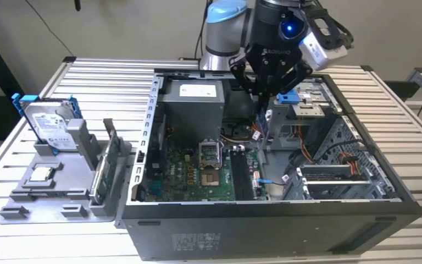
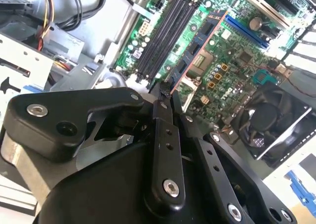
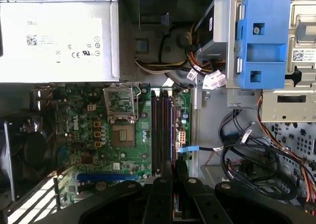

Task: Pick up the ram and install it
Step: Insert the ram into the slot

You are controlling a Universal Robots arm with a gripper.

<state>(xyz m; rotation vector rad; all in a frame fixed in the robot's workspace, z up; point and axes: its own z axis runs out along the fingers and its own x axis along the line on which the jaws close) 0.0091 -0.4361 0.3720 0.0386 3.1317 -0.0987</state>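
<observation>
My gripper [image 1: 265, 94] hangs inside the open computer case [image 1: 270, 212], near its back by the drive cage. It is shut on the ram [image 2: 195, 48], a thin dark stick with small chips and an orange edge. The ram hangs down from the fingers [image 2: 163, 98] in the exterior view [image 1: 261, 121]. It is held above the green motherboard [image 3: 123, 135], clear of it. The black memory slots [image 3: 160, 130] lie side by side, with no stick in them, beside the processor socket [image 3: 120, 135]. They also appear in the second wrist view [image 2: 165, 34] and in the exterior view [image 1: 239, 173].
A grey power supply [image 1: 193, 104] and a blue-latched drive cage [image 3: 261, 41] flank the gripper. Loose cables [image 3: 247, 160] lie beside the slots. On the exterior view's left a grey holder [image 1: 57, 192] carries a hard drive in a blue frame [image 1: 46, 124] and a green card [image 1: 103, 168].
</observation>
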